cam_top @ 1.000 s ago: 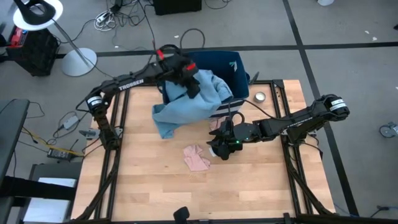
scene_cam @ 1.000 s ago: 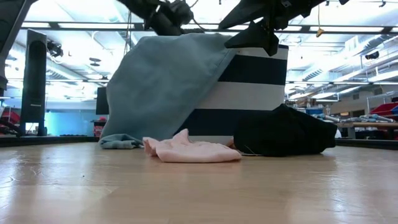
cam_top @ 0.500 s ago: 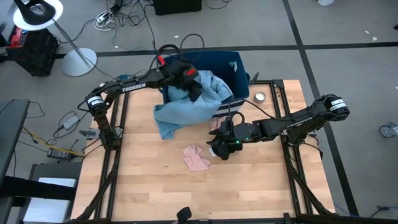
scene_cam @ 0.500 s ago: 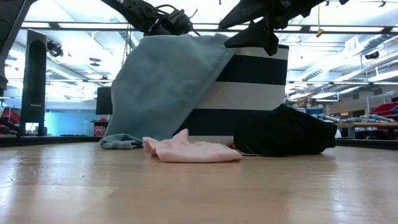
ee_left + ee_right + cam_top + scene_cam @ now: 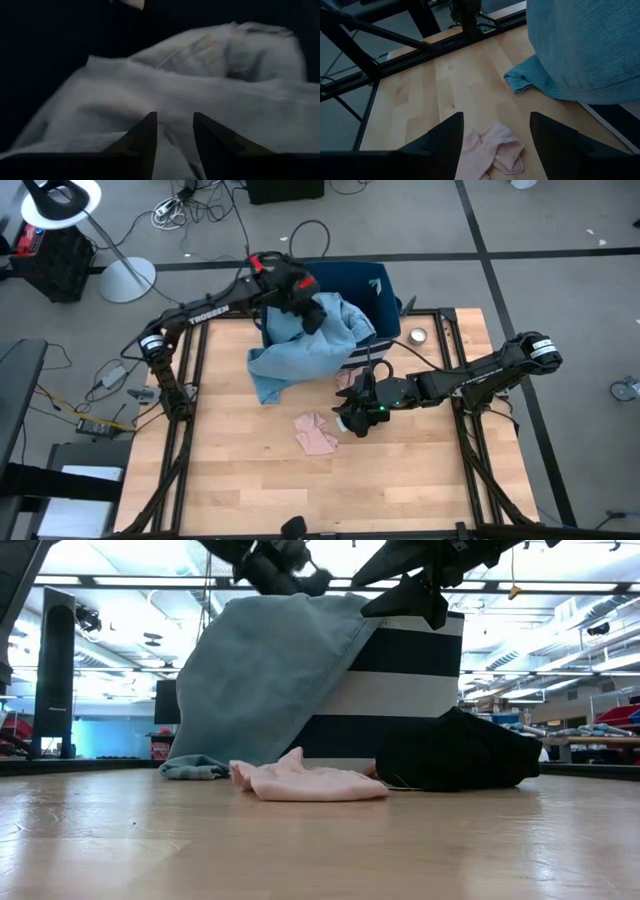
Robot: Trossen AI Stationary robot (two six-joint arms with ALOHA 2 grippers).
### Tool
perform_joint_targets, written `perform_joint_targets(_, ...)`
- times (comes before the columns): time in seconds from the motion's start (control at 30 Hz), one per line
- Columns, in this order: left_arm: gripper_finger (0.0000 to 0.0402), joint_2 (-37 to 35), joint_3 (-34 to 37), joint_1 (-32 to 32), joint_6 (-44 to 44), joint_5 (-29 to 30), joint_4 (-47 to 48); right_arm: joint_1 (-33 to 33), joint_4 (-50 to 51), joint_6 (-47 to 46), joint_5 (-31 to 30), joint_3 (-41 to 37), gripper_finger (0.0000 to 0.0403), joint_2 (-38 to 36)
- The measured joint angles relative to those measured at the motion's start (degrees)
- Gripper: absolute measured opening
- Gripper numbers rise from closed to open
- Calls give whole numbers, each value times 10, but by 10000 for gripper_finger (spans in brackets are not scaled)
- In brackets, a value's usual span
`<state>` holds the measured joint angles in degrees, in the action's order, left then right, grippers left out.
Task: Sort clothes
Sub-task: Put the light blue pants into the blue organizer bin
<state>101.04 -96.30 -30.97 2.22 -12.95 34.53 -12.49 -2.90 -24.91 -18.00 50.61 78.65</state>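
A light blue garment [image 5: 300,350] is draped over the near-left rim of the navy, white-striped bin [image 5: 385,288]. Its lower end [image 5: 195,768] lies on the table. My left gripper [image 5: 300,292] stands open just above the garment's top, over the bin; in the left wrist view the pale cloth [image 5: 200,95] lies beyond its fingers. A pink garment [image 5: 317,433] lies flat on the table in front of the bin. A black garment [image 5: 455,750] lies next to it. My right gripper [image 5: 352,418] hovers open above these two, and the pink garment [image 5: 492,152] shows between its fingers.
A small round tin [image 5: 417,336] sits near the table's far right corner. Black frame rails [image 5: 190,410] run along the table's left and right edges. The near half of the wooden table [image 5: 330,490] is bare wood.
My left gripper has opened partway, just above the light blue garment. The garment stays draped over the bin's rim, its lower end still on the table.
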Motion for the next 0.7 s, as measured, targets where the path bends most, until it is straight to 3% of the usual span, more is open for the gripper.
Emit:
perform_joint_targets(0.27, 132, -11, -99, 14, -38, 2, 147, 0, 11, 0, 0, 0, 228, 0)
perform_joint_targets(0.5, 131, -106, -66, 48, -51, 9, 157, -3, 66, -33, -20, 0, 229, 0)
perform_joint_targets(0.7, 131, -224, 8, 100, -33, 86, 156, -14, 93, -61, -57, 0, 229, 0)
